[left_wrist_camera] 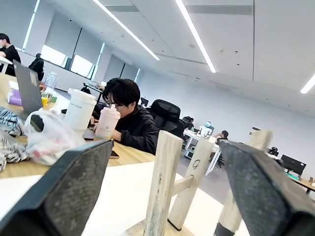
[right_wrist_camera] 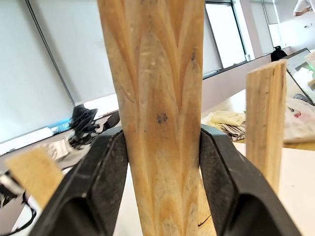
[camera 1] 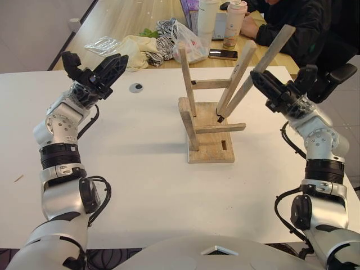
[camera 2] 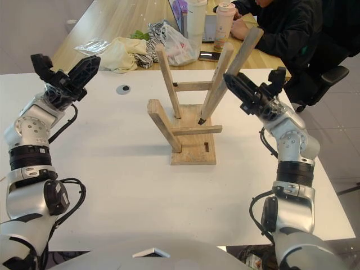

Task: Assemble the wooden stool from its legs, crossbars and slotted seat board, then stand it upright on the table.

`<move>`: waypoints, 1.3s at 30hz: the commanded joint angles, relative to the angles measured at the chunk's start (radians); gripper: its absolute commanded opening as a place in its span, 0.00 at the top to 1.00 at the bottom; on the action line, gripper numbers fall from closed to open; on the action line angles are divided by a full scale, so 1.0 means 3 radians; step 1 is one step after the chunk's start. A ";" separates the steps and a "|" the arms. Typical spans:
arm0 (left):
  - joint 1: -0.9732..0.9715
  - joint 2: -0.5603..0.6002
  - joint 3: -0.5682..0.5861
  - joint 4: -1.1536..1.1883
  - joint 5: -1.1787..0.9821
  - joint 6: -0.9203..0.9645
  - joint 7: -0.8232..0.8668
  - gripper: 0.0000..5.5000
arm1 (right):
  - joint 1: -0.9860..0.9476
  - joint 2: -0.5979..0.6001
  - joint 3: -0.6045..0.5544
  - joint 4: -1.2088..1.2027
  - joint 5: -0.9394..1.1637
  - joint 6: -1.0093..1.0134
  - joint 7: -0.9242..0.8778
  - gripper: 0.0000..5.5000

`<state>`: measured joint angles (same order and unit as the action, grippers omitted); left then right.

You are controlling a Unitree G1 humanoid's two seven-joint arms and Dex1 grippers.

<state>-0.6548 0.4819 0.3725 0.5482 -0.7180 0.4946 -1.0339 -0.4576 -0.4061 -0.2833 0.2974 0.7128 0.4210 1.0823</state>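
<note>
The stool lies upside down mid-table: the slotted seat board is flat, with legs standing up from it, two of them joined by a crossbar; a second crossbar's right end is free. One more leg leans in from the right, its dark lower tip on the board near the middle. My right gripper is shut on this leg partway up; its pads press both sides of the wood. My left gripper hovers open above the table's far left, well apart from the stool, with its dark pads spread wide.
A small grey disc lies on the white table behind the left gripper. Bags and cloths, a phone and cups crowd the wooden table beyond. A person sits at the back right.
</note>
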 commanded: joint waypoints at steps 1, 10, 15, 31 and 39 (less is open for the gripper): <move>-0.0023 0.0031 -0.0033 0.0074 0.0103 -0.0029 0.0051 0.28 | 0.0325 0.0032 0.0107 0.0035 -0.0077 -0.0212 0.0321 0.63; -0.0028 0.0023 -0.0037 0.0048 0.0064 0.0105 0.0020 0.28 | 0.0724 -0.0238 0.0287 0.0145 -0.0423 -0.0700 0.0526 0.63; 0.0026 0.0008 0.0012 -0.0010 0.0025 0.0141 0.0054 0.28 | 0.0656 -0.0663 0.0317 0.0228 -0.0366 -0.0324 0.0890 0.64; 0.0189 -0.0147 0.0072 -0.0189 -0.0029 0.0131 0.0166 0.28 | -0.0407 -0.1224 0.0911 0.1239 -0.1032 -0.0670 0.1751 0.64; 0.0202 -0.0175 0.0090 -0.0187 -0.0023 0.0095 0.0202 0.28 | -0.0342 -0.1265 0.1273 0.1146 -0.1128 -0.0980 0.1771 0.64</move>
<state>-0.5922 0.4300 0.3964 0.4961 -0.7266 0.5332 -0.9807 -0.5998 -0.7632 0.0247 0.6448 0.4509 0.1505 1.6129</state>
